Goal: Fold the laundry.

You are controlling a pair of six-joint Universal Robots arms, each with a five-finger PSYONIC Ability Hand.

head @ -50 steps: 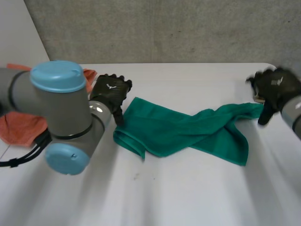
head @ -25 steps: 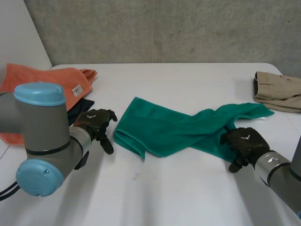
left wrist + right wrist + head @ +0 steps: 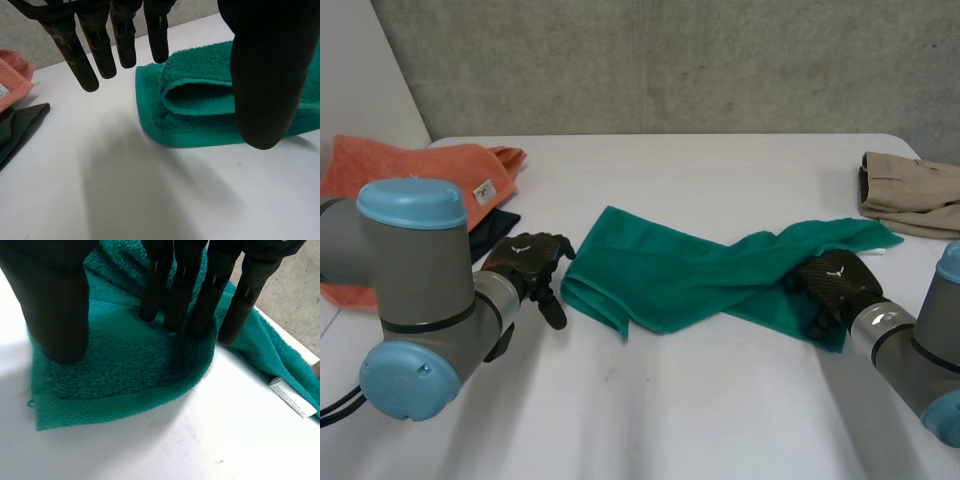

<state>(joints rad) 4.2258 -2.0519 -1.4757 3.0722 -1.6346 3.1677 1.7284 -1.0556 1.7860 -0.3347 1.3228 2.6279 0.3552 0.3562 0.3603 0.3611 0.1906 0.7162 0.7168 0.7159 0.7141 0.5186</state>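
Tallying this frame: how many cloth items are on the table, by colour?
green towel: 1
orange cloth: 1
dark cloth: 1
beige folded garment: 1
Total: 4

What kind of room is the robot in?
Probably a robot test lab, not a home: a white table, a grey concrete wall, and a green towel, orange cloth and beige clothes laid out.

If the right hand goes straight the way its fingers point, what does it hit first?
The green towel; the right hand's fingertips seem to rest on its end, with the table just beneath.
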